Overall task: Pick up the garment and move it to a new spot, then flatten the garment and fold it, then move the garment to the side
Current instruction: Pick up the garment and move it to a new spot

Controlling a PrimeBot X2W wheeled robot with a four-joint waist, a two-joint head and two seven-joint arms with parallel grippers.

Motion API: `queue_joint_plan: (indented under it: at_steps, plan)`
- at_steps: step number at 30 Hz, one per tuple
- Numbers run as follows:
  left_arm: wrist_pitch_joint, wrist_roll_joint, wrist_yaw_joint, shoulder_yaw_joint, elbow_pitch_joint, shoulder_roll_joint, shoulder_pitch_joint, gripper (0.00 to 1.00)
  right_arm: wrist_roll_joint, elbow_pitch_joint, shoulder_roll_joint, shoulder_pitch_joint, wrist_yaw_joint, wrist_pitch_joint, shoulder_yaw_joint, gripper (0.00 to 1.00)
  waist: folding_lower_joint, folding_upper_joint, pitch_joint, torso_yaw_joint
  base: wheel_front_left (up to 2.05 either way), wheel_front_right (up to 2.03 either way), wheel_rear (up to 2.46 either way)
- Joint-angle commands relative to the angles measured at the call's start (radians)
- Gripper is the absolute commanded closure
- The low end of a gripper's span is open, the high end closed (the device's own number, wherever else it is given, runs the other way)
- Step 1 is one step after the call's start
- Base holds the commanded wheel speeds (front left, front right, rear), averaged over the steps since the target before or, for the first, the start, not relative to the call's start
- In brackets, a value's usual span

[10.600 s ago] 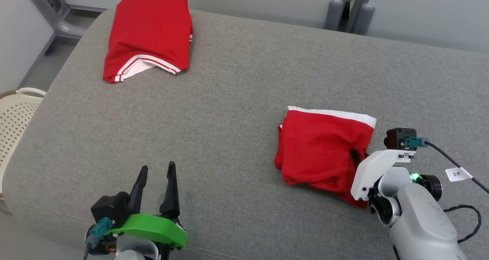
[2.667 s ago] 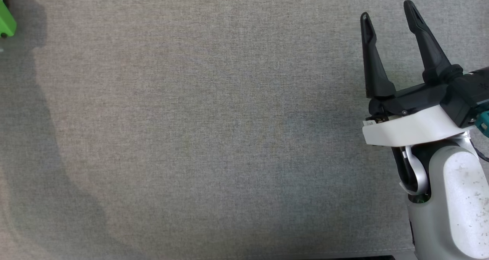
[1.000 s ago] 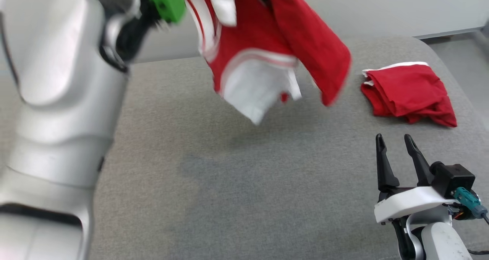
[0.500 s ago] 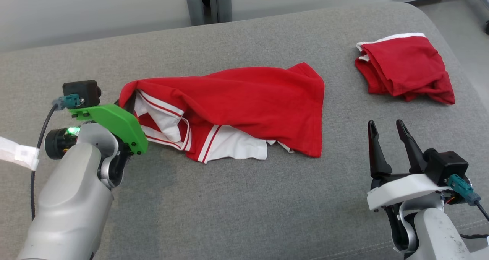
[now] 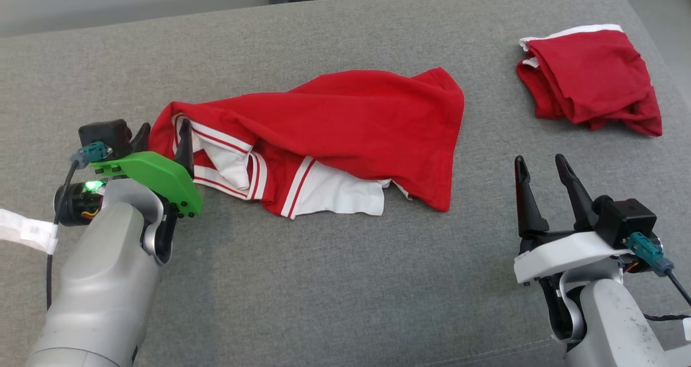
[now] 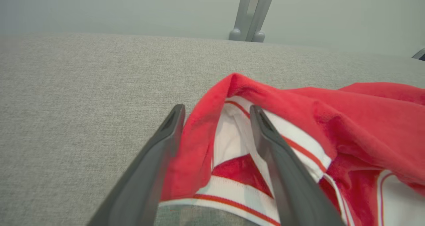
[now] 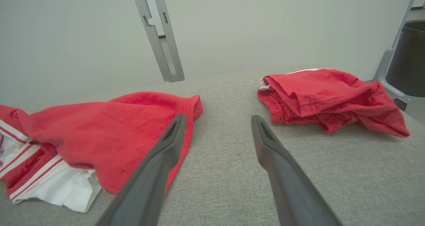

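Head view has the left arm (image 5: 102, 270) coming up from the lower left corner, its grey forearm sloping toward the middle of the grey cushion (image 5: 302, 280). The wrist carries a green bracket (image 5: 156, 178), and the left claw (image 5: 165, 125) points up the view, low over the cushion. Its two dark fingers stand apart, so the claw is open and pinches nothing. The red shirt (image 5: 351, 124) lies crumpled on the cushion, spread from the left claw toward the middle, with its white lining and striped trim turned out along the near edge. The shirt's left end lies between the fingers.

In the left wrist view the left claw (image 6: 216, 108) straddles the shirt (image 6: 332, 119): a red fold of the hem lies slack between the fingers, the left one over bare cushion (image 6: 83, 86) just beside the cloth, the right one over the white striped part.

The right arm (image 5: 610, 324) comes up from the lower right corner with a white bracket (image 5: 561, 251) at the wrist. The right claw (image 5: 540, 158) points up the view, open and empty, over bare cushion and apart from the shirt's right edge. A second red garment (image 5: 588, 81), folded, lies at the far right of the cushion, beyond this claw.

From the right wrist view, the right claw (image 7: 218, 117) points at the gap between the shirt (image 7: 99, 126) and the folded garment (image 7: 325, 96).
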Motion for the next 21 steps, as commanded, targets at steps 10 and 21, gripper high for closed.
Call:
queue_joint_plan:
  at_steps: [10, 21]
  plan:
    - [-0.067, 0.006, -0.059, -0.032, 0.002, -0.028, 0.007, 0.0, -0.027, 0.015, -0.002, 0.04, -0.001, 0.006, -0.022, 0.0, 0.0001, 0.0, -0.133, 0.083, 0.0, 0.0, 0.0]
    - [-0.093, 0.008, -0.027, 0.008, -0.188, -0.016, 0.212, 0.0, -0.045, -0.002, -0.002, 0.121, -0.001, 0.032, -0.037, 0.0, 0.0001, 0.0, -0.246, 0.149, 0.0, 0.0, 0.0]
